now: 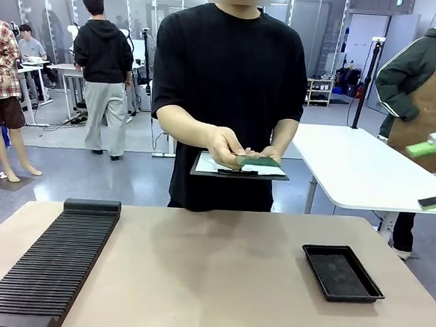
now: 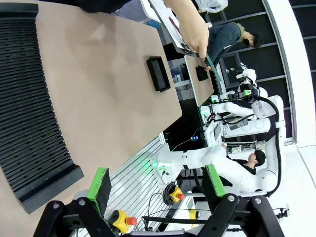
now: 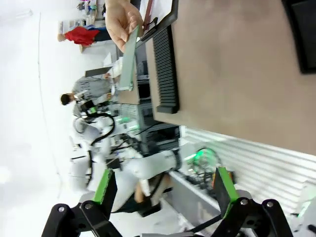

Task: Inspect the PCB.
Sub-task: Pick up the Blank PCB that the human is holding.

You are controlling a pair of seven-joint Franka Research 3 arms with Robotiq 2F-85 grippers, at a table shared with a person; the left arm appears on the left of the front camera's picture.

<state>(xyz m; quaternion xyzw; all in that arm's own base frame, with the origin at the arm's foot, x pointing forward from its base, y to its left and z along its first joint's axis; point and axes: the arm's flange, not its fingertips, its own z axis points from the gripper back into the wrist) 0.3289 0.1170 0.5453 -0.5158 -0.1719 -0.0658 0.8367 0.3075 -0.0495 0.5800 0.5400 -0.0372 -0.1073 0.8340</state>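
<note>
Lab w/ tan table [image 1: 218, 282], black tray [image 1: 342, 273], person's hand [image 1: 226, 145] holds PCB [image 1: 261, 161], L fingers [image 2: 101, 190] & R fingers [image 3: 104, 187] apart.

The person [image 1: 226, 82] wears a black short-sleeved T-shirt, while the left gripper [image 2: 157, 182] and right gripper [image 3: 163, 183] have black bolted linkages and green pads [image 2: 100, 190].

One PCB [image 1: 260, 161], one clipboard [image 1: 239, 170], two hands [image 1: 226, 145]. One bench [image 1: 211, 274] with one black tray [image 1: 342, 273] and one ribbed black rack [image 1: 49, 264], its ribs too fine to count, perhaps dozens. Two tools: left tool [image 2: 157, 170], right tool [image 3: 164, 172].
</note>
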